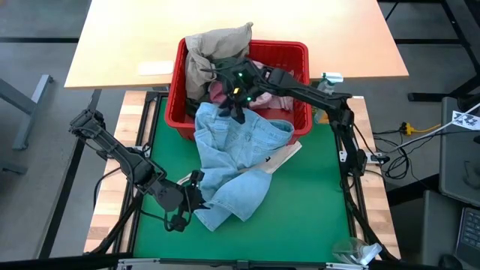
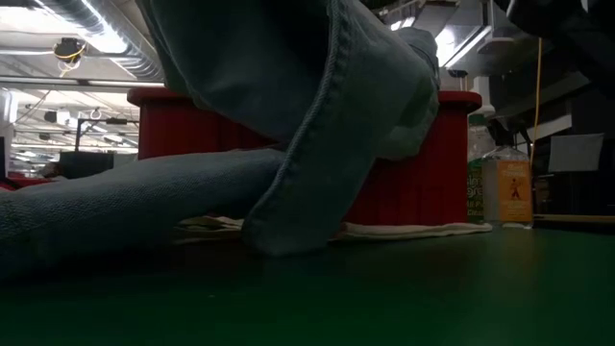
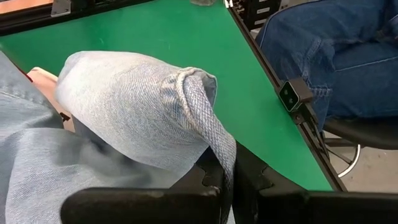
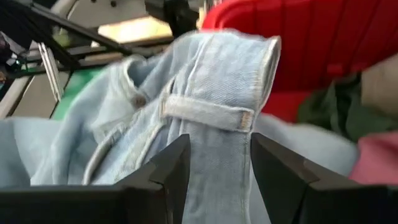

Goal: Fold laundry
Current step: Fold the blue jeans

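Note:
Light blue jeans (image 1: 236, 154) trail from the red basket (image 1: 300, 52) onto the green mat (image 1: 315, 202). They fill the low view (image 2: 317, 125). My right gripper (image 1: 234, 105) is at the basket's near rim, part open around the jeans' waistband. My left gripper (image 1: 196, 196) is well above the mat at the near left, shut on a leg end. Beige (image 1: 217, 45), pink (image 1: 219, 91) and dark garments lie in the basket. My left gripper pinches the hemmed cuff (image 3: 214, 140) of one jeans leg between its two fingers, slanting down from the table's left. The cuff's edge folds over and runs down into the fingers; the leg bulges just beyond them, above the mat. My right gripper has the jeans' waistband (image 4: 217, 155) between its two fingers, just beside a belt loop (image 4: 208, 113). The fingers (image 4: 168, 168) stand across the band. The waistband is raised above the mat at the basket's near rim, and the rest of the jeans hangs down from it.
A flat pale piece (image 1: 285, 156) lies on the mat under the jeans, also in the low view (image 2: 404, 229). A bottle (image 2: 512, 187) stands at the mat's right. A person's legs (image 3: 336, 56) show beyond the table edge. A wooden table (image 1: 315, 30) lies behind the basket.

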Tool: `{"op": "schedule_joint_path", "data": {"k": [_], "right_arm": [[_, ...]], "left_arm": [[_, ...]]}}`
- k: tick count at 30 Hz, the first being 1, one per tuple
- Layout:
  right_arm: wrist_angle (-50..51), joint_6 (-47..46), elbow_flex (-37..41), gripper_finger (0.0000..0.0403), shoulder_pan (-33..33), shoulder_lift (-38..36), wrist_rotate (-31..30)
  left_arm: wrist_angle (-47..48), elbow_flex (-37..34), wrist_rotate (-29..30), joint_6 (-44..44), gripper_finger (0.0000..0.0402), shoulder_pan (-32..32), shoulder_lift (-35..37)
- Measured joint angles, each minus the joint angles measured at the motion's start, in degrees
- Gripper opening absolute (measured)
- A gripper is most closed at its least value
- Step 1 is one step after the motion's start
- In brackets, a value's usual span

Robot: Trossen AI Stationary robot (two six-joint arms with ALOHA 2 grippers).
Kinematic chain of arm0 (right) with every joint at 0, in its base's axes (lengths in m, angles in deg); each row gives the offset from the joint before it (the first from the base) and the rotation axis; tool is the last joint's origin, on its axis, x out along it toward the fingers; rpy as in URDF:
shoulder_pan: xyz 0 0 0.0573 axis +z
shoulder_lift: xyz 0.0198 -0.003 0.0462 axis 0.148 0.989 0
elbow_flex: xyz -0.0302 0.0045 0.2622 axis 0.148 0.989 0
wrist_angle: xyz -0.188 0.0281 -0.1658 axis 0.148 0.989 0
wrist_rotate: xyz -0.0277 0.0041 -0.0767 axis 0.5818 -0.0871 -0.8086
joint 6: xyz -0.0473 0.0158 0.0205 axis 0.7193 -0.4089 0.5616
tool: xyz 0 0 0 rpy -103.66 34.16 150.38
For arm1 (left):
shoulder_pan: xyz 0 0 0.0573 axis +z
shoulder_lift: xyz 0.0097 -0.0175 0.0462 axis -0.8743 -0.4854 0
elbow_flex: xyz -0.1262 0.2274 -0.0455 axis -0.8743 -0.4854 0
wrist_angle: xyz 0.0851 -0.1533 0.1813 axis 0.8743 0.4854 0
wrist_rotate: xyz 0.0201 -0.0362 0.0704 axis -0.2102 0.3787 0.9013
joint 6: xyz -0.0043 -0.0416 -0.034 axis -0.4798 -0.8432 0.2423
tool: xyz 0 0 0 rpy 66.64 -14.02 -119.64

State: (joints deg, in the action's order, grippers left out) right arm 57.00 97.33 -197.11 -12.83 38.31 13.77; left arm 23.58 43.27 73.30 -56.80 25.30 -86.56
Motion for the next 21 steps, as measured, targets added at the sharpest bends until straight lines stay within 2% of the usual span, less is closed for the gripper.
{"op": "schedule_joint_path", "data": {"k": [11, 17, 21], "right_arm": [[4.0, 0.0, 0.0, 0.0166, -0.1, 0.0, -0.1], [0.1, -4.3, 0.0, 0.0166, -0.1, 0.0, -6.0], [-2.5, -4.0, 0.0, 0.0166, 0.0, 0.0, -7.2]], "left_arm": [[0.4, 0.0, 0.0, 3.4, 0.0004, 0.0, 0.0], [0.6, 0.0, 0.0, 3.5, 0.0004, 0.0, 0.0], [0.9, 0.0, 0.0, 3.5, 0.0004, 0.0, 0.0]]}}
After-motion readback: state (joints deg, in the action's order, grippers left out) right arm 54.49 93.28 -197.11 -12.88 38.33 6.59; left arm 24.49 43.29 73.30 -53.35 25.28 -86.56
